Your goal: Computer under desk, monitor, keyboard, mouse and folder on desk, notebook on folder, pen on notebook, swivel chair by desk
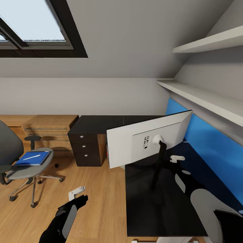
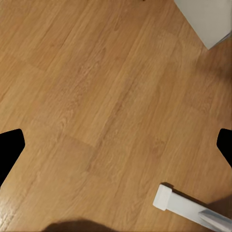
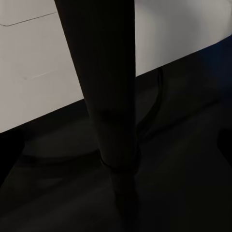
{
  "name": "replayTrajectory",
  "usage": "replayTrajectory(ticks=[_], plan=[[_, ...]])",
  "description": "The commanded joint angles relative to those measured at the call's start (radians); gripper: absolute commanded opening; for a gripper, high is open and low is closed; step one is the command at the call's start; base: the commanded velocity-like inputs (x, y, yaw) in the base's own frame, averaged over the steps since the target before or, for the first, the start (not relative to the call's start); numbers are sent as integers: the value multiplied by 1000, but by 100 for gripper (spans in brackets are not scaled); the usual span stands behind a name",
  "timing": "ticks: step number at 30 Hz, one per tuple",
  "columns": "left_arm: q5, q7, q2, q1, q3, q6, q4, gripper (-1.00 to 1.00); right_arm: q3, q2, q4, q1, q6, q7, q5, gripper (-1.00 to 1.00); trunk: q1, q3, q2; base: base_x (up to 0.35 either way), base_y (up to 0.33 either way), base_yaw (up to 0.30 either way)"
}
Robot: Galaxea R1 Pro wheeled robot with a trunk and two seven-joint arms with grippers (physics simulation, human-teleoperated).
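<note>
The monitor stands on the glossy black desk with its white back towards me, on a thin black neck. My right gripper is open beside that neck, and the neck rises close in front of it in the right wrist view. High over the wooden floor, left of the desk, my left gripper hangs open and empty. At the far left, the grey swivel chair carries the blue folder with the white pen lying on top. Keyboard, mouse, notebook and computer are out of view.
Black drawers with silver knobs close the desk's far end, beside a light wooden drawer unit. A blue wall panel and white shelves run along the right. A white bar and a pale grey corner lie below my left gripper.
</note>
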Motion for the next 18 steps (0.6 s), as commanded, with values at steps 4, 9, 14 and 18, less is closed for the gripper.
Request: replayTrajectory(ticks=[4,9,14,18], plan=[[11,6,-1,-1,1,4,-5,100,-8,2,1,-1,-3,9,-2,100,1,-2,-2,0,0,0],[10,7,-2,-1,1,4,-5,100,-8,0,0,-1,-3,9,-1,100,4,-5,-9,0,0,0],[10,7,-3,-1,1,4,-6,100,-8,0,0,-1,-3,9,0,100,24,-21,-44,0,0,0],[10,7,-4,-1,1,4,-7,100,-8,0,0,-1,-4,9,0,100,27,-24,-51,0,0,0]])
